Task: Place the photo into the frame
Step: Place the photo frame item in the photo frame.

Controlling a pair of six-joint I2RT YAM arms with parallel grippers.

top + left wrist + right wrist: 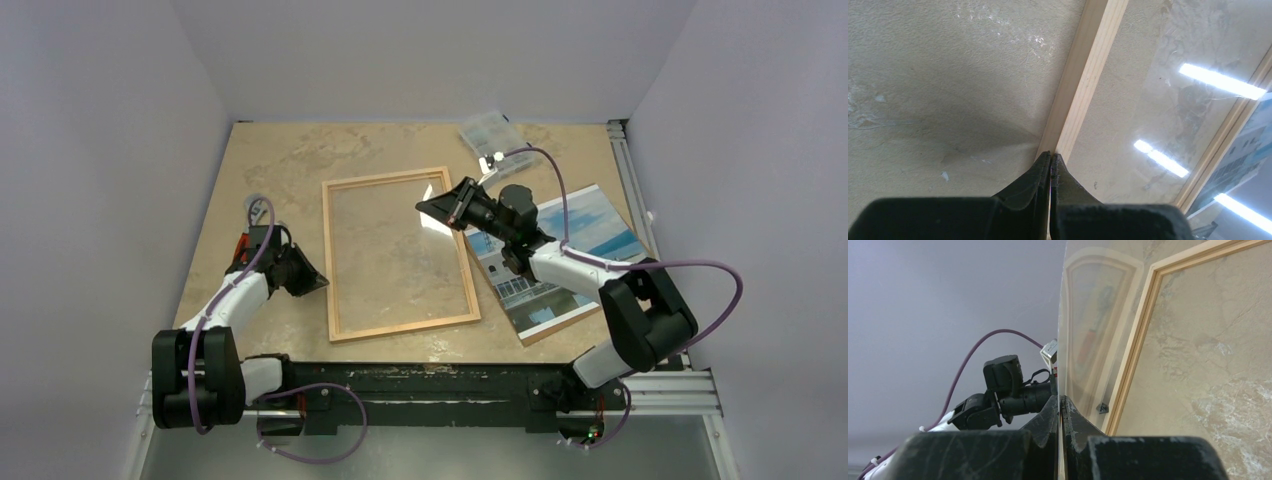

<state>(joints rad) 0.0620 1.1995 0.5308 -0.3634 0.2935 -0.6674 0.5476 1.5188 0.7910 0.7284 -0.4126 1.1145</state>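
Lying flat on the table point(280, 160) between your arms, the frame point(403, 327) was not yet loaded. The photo point(600, 225) waited face up on a brown backing board point(545, 335) to its right. Your right gripper point(425, 209) was clenched on the clear pane point(1083, 315), lowering it, probably to lay it into the frame. Your left gripper point(322, 284), clenched on nothing, touched the left rail, likely to steady it.
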